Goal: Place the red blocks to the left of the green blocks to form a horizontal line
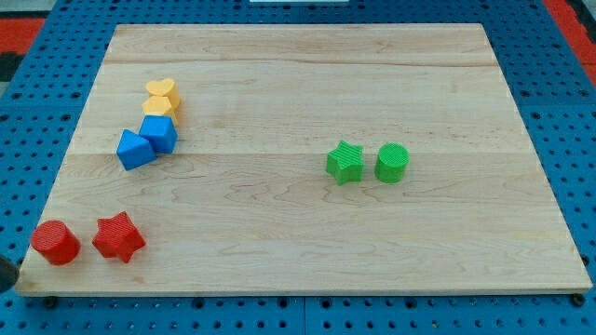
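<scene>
A red cylinder and a red star block sit side by side at the board's bottom left corner. A green star block and a green cylinder sit side by side right of the board's middle, forming a short horizontal row. The red blocks lie far to the left of and below the green ones. A dark shape shows at the view's left edge, just left of the red cylinder. It may be my tip, but I cannot tell for sure.
Two blue blocks and two yellow blocks, one heart-shaped and one below it, cluster at the upper left. The wooden board lies on a blue pegboard.
</scene>
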Motion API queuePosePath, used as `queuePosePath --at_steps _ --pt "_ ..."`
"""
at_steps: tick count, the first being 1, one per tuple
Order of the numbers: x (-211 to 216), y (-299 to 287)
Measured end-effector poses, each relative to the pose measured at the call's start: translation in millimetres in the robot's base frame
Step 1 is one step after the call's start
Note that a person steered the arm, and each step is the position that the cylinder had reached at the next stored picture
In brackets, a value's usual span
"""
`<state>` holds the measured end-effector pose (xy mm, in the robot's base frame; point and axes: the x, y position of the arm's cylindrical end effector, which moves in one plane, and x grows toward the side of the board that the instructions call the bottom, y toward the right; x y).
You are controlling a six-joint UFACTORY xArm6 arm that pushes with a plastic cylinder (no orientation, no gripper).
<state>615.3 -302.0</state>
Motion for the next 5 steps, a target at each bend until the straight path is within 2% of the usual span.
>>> queuePosePath --at_steps 1,2,5 --pt "-7 -2" --pt "-34 -1" --pt "-46 139"
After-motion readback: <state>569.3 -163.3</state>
